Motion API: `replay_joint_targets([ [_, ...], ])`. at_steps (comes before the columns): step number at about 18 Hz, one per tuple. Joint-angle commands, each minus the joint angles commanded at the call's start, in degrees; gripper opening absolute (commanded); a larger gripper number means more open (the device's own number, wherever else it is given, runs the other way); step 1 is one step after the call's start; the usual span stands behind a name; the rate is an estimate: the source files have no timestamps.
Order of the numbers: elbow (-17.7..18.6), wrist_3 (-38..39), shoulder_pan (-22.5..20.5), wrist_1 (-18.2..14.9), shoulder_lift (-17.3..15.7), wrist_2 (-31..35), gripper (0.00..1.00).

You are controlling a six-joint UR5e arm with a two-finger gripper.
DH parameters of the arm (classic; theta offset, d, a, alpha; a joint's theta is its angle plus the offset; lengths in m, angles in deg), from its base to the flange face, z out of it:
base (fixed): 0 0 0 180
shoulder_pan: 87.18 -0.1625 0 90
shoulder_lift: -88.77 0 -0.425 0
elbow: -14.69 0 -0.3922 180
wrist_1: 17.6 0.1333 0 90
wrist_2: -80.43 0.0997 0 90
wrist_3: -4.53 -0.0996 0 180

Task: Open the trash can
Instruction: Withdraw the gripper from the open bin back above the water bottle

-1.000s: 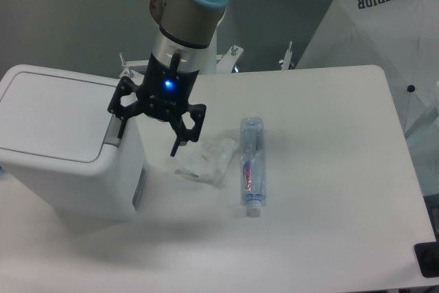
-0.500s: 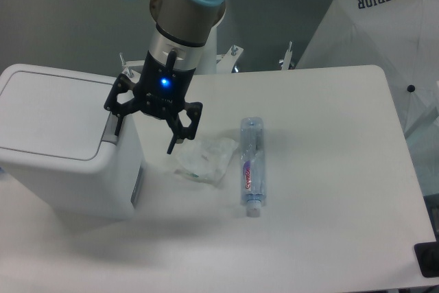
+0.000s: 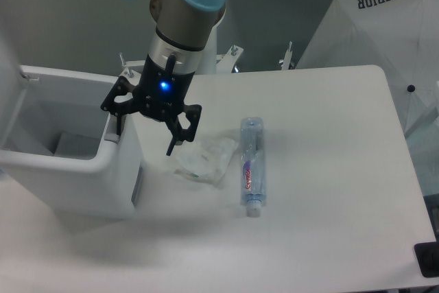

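One trash can (image 3: pixel 75 169) is shown with its lid raised and interior exposed; the claw (image 3: pixel 144 134), fingers spread apart, is positioned at its right rim; a bottle (image 3: pixel 251 166) is laid on the bench (image 3: pixel 329 169).

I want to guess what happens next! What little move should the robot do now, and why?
Probably lift the gripper straight up and away. The trash can already stands open, so you can see inside it. One of the open fingers is right at the can's front edge, so rising clear should avoid bumping it.
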Motion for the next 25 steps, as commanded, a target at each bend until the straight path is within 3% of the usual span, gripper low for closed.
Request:
replay_joint_targets([
  [9,-7.82,-1.23,-2.89,0.35,3.77,0.26,1.00],
  [13,-8.00,-6.22,-7.20,1.05,5.09,0.35,1.00],
  [16,-8.18,-11.68,-10.80,4.21,6.68,0.44,1.00],
  [20,-8.27,-14.75,-11.95,5.10,8.78,9.38,1.00],
  [25,-7.74,-29.50,-13.97,5.01,12.48,13.17,1.00],
])
